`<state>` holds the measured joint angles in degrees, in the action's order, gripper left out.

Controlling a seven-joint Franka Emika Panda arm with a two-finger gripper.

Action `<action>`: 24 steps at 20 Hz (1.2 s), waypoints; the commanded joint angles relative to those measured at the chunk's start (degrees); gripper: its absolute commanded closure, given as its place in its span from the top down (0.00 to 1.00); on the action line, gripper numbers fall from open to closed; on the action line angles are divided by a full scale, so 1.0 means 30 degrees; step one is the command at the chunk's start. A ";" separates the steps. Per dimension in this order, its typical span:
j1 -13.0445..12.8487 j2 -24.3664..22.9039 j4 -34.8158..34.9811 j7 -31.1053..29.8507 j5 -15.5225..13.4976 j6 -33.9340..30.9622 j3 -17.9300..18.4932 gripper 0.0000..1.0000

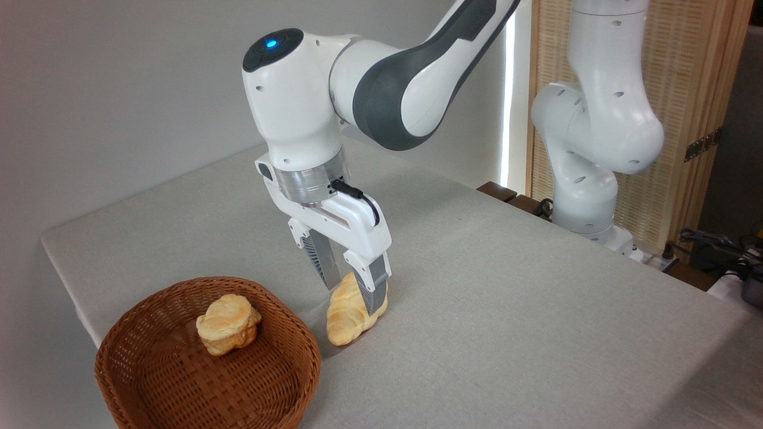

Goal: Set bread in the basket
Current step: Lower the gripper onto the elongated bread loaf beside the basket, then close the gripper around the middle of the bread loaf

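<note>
Golden-yellow and braided, the bread point(351, 313) lies on the grey cloth-covered table point(506, 310) just right of the basket point(155, 381), flat on the cloth, with its near end by the basket's rim and its far end between the fingers of the gripper point(353, 286). The gripper comes down on it from above, one finger point(375, 292) lying across the loaf's right face and the other behind its upper left side; the jaws are wide open around the loaf's upper part and do not have hold of it. The loaf is outside the basket, beside its right wall, and whether it touches the wicker cannot be told. Inside the reddish-brown woven basket sits a small, squat round bun point(229, 324), resting toward the back of the floor. The white and dark grey Franka arm point(387, 89) reaches in from the upper right, a blue light glowing on its wrist joint, and a thin black cable point(363, 199) runs along the gripper body. No brand name, label or readable writing shows anywhere in this single camera view.
</note>
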<state>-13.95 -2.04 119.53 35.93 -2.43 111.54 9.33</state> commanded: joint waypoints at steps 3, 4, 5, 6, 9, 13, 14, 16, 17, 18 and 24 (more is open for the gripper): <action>-0.0273 0.0212 0.0234 -0.0139 0.0019 0.0468 0.0055 1.00; -0.0302 0.0241 0.0234 -0.0110 0.0019 0.0468 0.0055 1.00; -0.0274 0.0300 0.0234 -0.0052 0.0019 0.0439 0.0055 1.00; -0.0273 0.0358 0.0234 0.0007 0.0048 0.0438 0.0055 1.00; -0.0303 0.0710 0.0234 0.0007 0.0048 0.0468 0.0026 1.00; -0.0419 0.0915 0.0234 0.0007 0.0019 0.0497 0.0025 1.00; -0.0449 0.0973 0.0205 0.0007 0.0019 0.0497 0.0025 1.00; -0.0449 0.0974 0.0205 -0.0109 -0.0098 0.0731 0.0025 1.00; -0.0478 0.0974 0.0205 -0.0110 -0.0070 0.0731 0.0025 1.00; -0.0479 0.0974 0.0205 -0.0052 -0.0069 0.0760 0.0025 0.99; -0.0449 0.0945 0.0088 -0.0022 -0.0099 0.0731 0.0025 0.47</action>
<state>-15.11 0.91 119.57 35.93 -2.44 112.66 9.21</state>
